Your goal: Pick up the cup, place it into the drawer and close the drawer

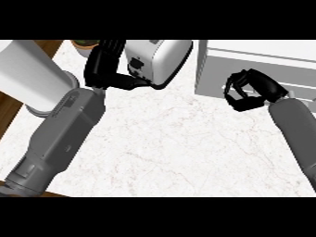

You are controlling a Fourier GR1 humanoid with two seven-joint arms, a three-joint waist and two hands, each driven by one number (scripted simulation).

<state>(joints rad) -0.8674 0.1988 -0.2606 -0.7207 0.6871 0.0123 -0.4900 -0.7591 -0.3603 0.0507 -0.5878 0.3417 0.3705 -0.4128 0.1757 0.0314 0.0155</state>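
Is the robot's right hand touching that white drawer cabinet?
Cannot tell. In the head view the right hand, fingers curled, overlaps the front of the drawer unit, but looking steeply down shows neither contact nor gap plainly.

No legible text, label, brand, number or sign appears in the head view. The white appliance (157,62) at 12 o'clock carries small dark markings on its face, but no characters can be read on them. The white drawer unit (269,69) at 2 o'clock, the white cylinder (16,74) at 10 o'clock and the marbled surface (174,148) bear no readable writing.
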